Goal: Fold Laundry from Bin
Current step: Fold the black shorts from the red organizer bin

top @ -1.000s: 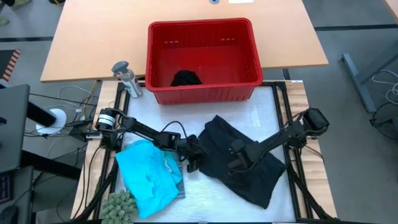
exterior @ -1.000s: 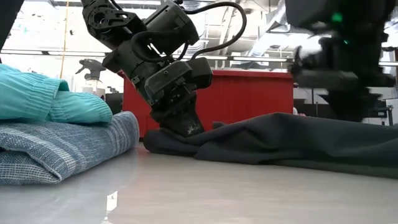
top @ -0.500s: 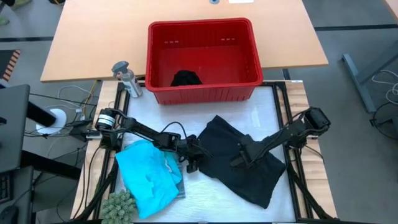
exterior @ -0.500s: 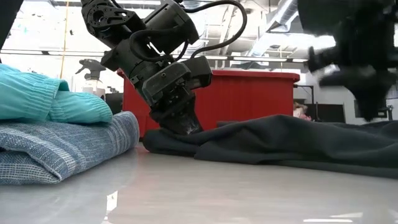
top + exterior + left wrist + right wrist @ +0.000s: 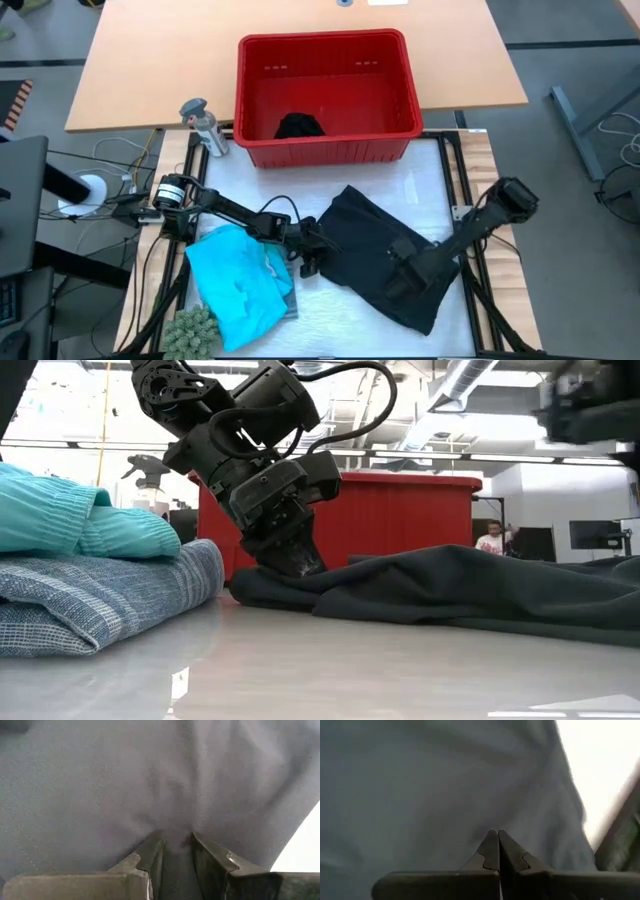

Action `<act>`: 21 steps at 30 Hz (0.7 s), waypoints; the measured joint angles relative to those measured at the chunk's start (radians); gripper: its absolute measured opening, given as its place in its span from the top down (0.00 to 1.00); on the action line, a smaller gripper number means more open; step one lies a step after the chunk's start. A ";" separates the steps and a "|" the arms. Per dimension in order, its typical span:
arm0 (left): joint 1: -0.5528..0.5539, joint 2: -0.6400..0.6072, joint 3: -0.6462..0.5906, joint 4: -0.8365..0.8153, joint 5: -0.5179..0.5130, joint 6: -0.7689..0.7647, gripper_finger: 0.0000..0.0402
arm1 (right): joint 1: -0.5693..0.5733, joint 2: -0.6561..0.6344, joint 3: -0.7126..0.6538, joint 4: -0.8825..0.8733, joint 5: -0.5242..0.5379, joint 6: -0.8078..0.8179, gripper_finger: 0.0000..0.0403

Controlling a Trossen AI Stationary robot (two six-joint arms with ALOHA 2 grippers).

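A black garment [image 5: 385, 255] lies spread on the white mat, right of centre. My left gripper [image 5: 308, 262] is shut on its left edge, low at the table. My right gripper [image 5: 397, 280] hovers shut above the garment's near right part and touches nothing; the low view shows it raised at the upper right [image 5: 595, 410]. The red bin [image 5: 325, 50] stands at the far side with another black garment [image 5: 298, 126] on its floor. A folded turquoise garment [image 5: 238, 285] lies on a folded blue-grey striped one [image 5: 110, 600] at the near left. My left gripper pinches the black garment's left edge [image 5: 172, 832] between its two fingers. The fingers [image 5: 297, 565] slant down from the table's left. The pinched edge rests on the table, and the rest of the garment lies slack on the mat.
A small grey bottle [image 5: 203, 125] stands left of the bin. A green bumpy object [image 5: 190, 328] sits at the near left corner. Black frame rails [image 5: 455, 170] run along the mat's sides. A person [image 5: 490, 540] shows in the room beyond.
My right gripper has risen off the black garment and gone toward the table's near right corner. The garment lies as it did.
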 joint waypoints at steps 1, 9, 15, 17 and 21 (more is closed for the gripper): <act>-0.001 0.000 0.000 0.000 0.001 -0.001 0.77 | 0.019 0.000 -0.007 -0.008 -0.017 0.038 0.96; -0.011 0.000 -0.001 0.000 -0.007 -0.007 0.77 | 0.130 0.000 -0.105 -0.049 -0.140 0.214 0.96; -0.011 0.000 -0.001 -0.001 -0.009 -0.011 0.77 | 0.161 0.000 -0.237 0.130 -0.282 0.292 0.96; -0.011 0.000 0.000 -0.004 -0.009 -0.015 0.77 | 0.171 0.000 -0.263 0.114 -0.357 0.332 0.96; -0.012 0.000 0.000 -0.023 -0.008 -0.015 0.77 | 0.190 -0.003 -0.263 0.041 -0.435 0.361 0.96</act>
